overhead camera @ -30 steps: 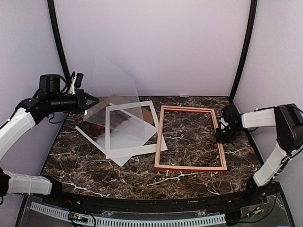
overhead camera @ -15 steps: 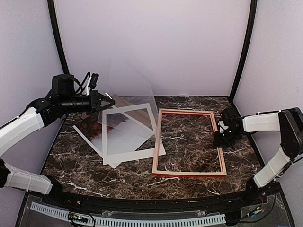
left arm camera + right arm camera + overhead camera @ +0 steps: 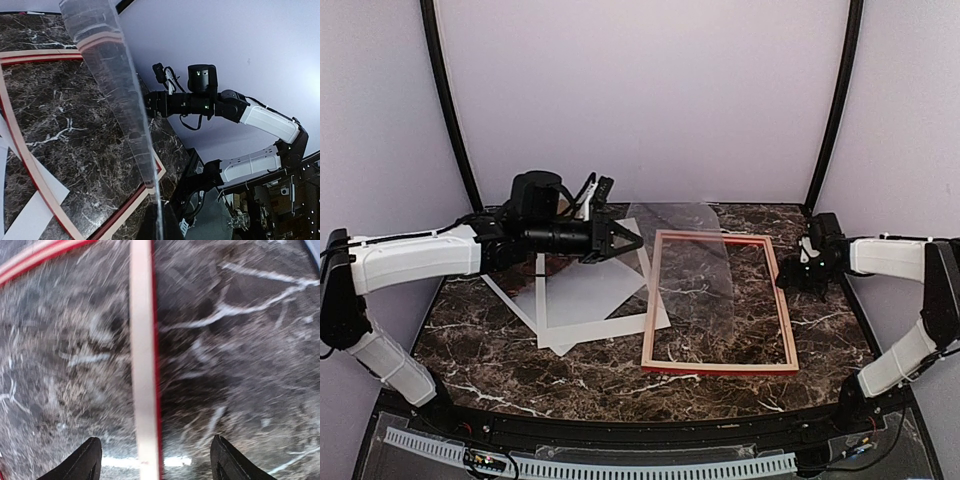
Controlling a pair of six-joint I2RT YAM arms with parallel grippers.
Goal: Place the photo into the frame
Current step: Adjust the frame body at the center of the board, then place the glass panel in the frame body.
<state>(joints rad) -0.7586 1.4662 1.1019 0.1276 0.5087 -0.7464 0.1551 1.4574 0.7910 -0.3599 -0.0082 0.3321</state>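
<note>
Left claw on clear pane over frame.

1. Left arm, left of the frame: you have white shell links with black joints.
2. Wrist block, left of the frame: black and boxy, with black-and-white cables bunched on top.
3. Left gripper: black, tapering to a narrow tip.
4. Right arm, right of the frame: you have white shells, black joints and a black cable looped under the wrist.
5. Right gripper: black; fingers dark and round-tipped.
</note>
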